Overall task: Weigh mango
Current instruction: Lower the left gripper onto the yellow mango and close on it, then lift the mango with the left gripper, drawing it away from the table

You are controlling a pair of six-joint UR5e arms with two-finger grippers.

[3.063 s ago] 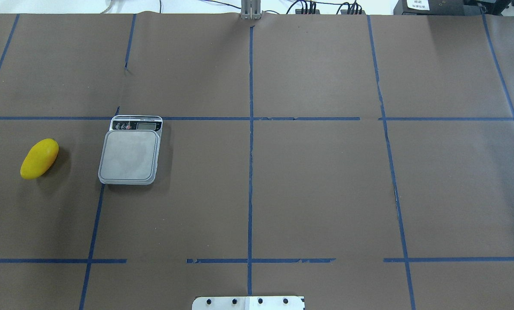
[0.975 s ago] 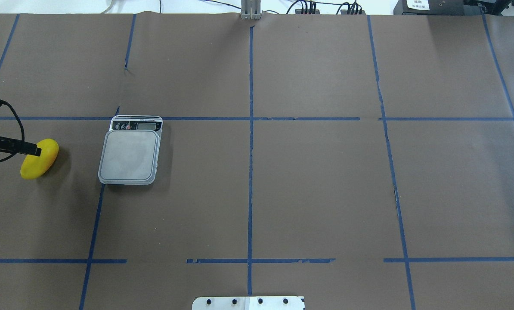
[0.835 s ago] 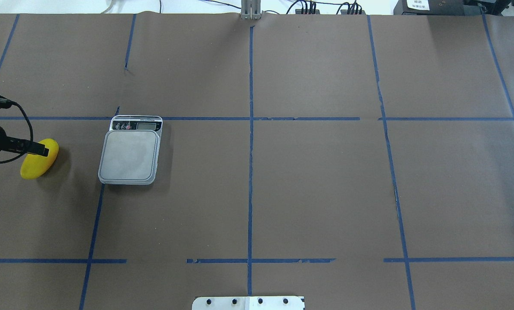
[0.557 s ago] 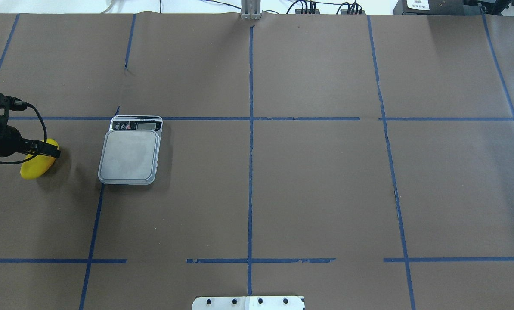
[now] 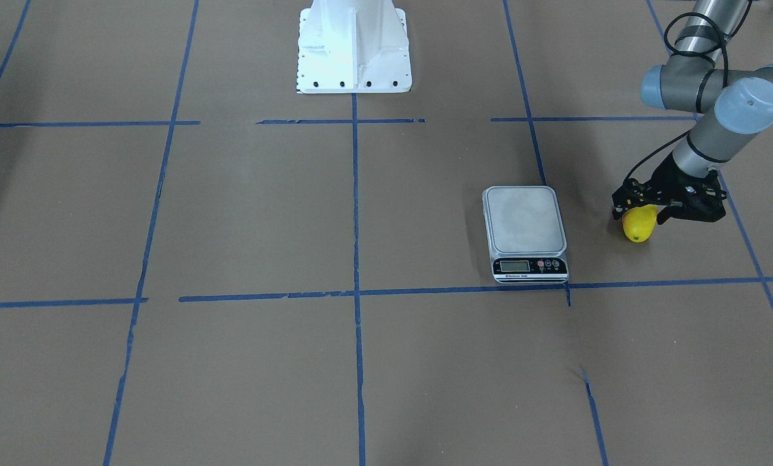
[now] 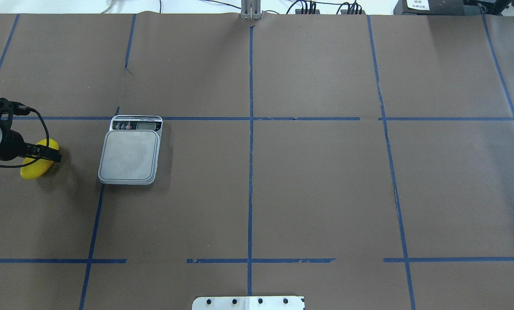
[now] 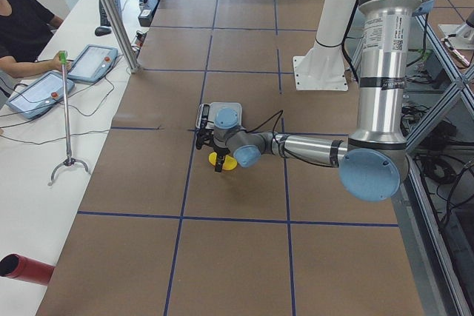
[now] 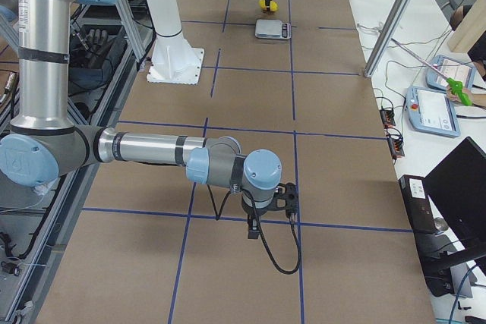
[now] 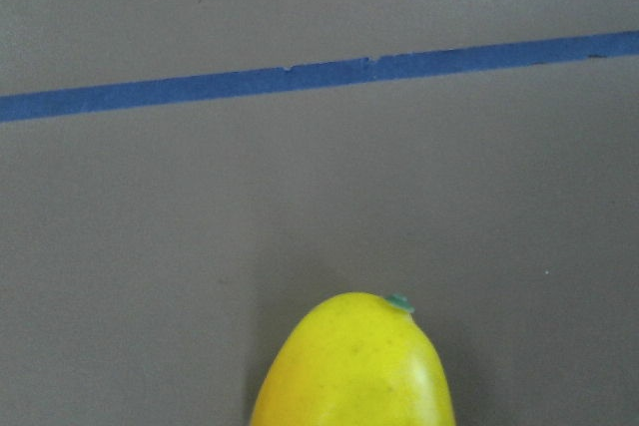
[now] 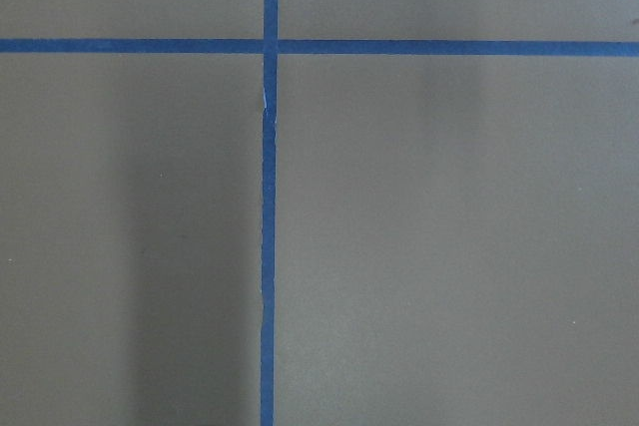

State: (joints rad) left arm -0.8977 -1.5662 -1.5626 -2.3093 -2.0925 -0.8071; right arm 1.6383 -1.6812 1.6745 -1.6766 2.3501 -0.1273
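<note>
The yellow mango (image 6: 33, 168) lies on the brown table at the far left, also in the front view (image 5: 639, 228) and at the bottom edge of the left wrist view (image 9: 354, 366). The grey scale (image 6: 130, 155) with its display strip stands to its right, empty, and shows in the front view (image 5: 524, 220). My left gripper (image 6: 46, 153) hangs low over the mango's far end, open, with its jaws on either side of the fruit (image 5: 641, 215). My right gripper (image 8: 285, 199) shows only in the exterior right view, high over bare table; I cannot tell its state.
Blue tape lines (image 6: 250, 172) divide the brown table cover. The robot's white base (image 5: 353, 45) stands at the near middle. Operators with tablets sit at a white side table (image 7: 44, 86). A metal post (image 7: 111, 12) stands there.
My left arm has come in from the left edge and moved right, over the mango's far end. The mango and the scale have not moved.
</note>
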